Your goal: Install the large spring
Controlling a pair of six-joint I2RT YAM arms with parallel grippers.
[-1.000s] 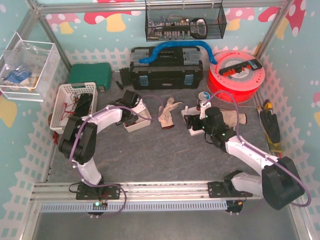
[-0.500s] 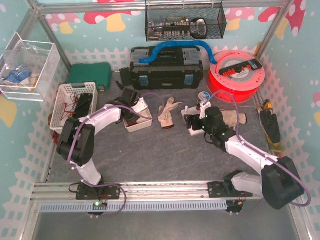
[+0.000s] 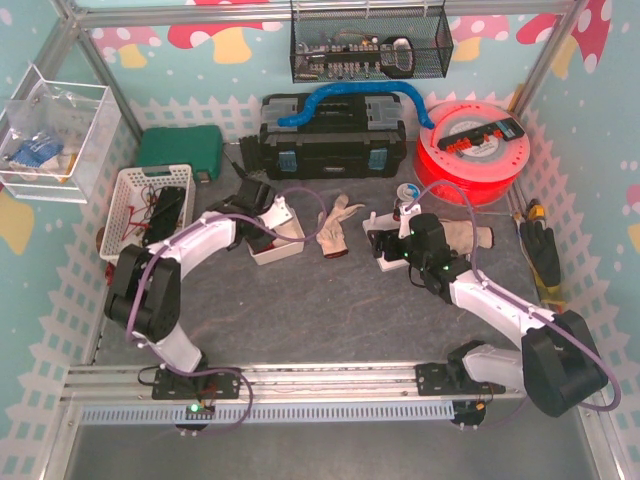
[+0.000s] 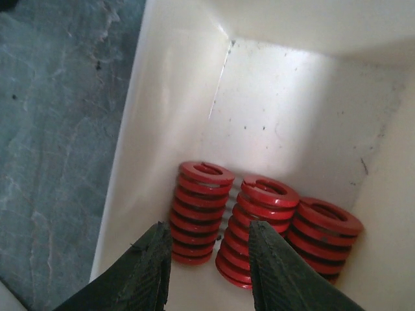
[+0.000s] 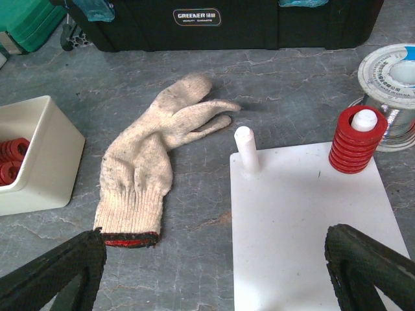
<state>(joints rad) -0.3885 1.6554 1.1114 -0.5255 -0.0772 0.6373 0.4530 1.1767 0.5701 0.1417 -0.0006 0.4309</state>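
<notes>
Three large red springs (image 4: 259, 220) lie side by side in a white bin (image 4: 162, 129), also seen from above as the bin (image 3: 275, 247). My left gripper (image 4: 207, 240) hovers over the bin's near end. Its jaws are open a spring's width, and nothing is between them. The left-hand spring (image 4: 200, 207) lies just beyond the gap. A white plate (image 5: 305, 246) carries a bare peg (image 5: 245, 149) and a peg with a red spring (image 5: 352, 141) on it. My right gripper (image 5: 214, 240) hangs wide open and holds nothing, over the plate's near left edge.
A knitted work glove (image 5: 155, 155) lies between the bin and the plate. A black toolbox (image 3: 333, 140), a red cable reel (image 3: 475, 150), a green case (image 3: 180, 150) and a white basket (image 3: 150, 205) line the back. A wire spool (image 5: 395, 71) sits beyond the plate.
The left arm's elbow has swung left and its wrist has shifted slightly over the bin. The left jaws narrowed, then widened a little. The right arm has not moved.
</notes>
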